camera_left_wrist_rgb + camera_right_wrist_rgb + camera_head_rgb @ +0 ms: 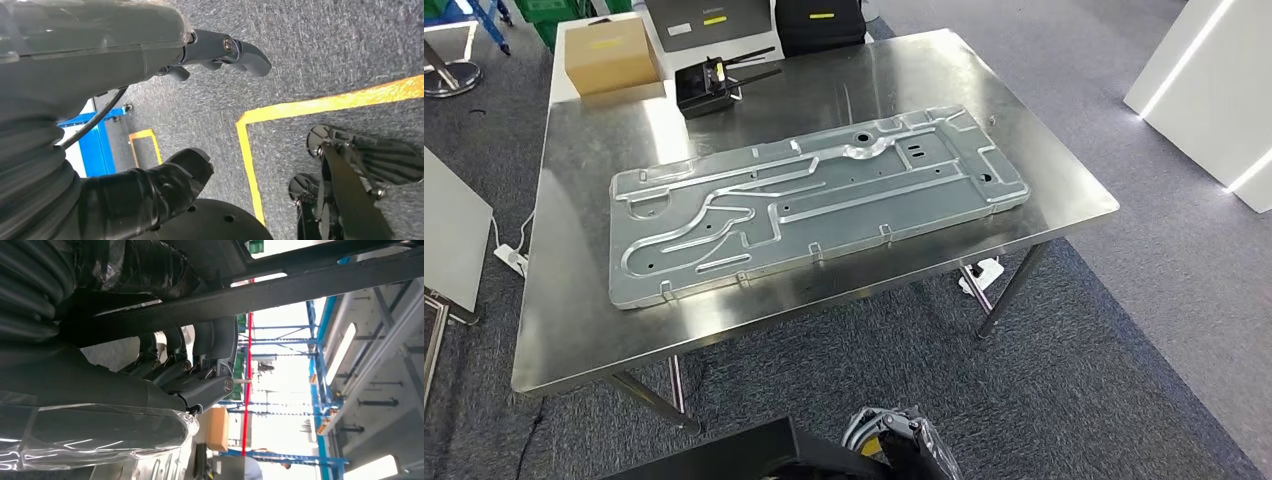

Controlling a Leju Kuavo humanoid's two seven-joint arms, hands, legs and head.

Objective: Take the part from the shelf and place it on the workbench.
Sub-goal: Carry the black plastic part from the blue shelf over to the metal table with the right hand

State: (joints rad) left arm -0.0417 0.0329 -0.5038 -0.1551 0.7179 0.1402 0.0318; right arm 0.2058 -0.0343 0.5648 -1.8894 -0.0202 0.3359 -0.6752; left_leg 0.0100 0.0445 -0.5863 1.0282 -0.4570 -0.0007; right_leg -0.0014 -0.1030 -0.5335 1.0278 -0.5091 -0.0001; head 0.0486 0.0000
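Carrying: right hand (192,380) has its fingers wrapped round a dark bar-framed part (310,285), probably the task's thing, low by the body and short of the workbench (574,335).
Bench load: ribbed metal plate (814,200) lies flat.
Left hand (150,50): hangs over carpet, fingers apart, holding nothing.

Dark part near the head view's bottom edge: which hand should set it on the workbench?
Right: the right hand grips the dark part; the left hand hangs empty over the carpet.
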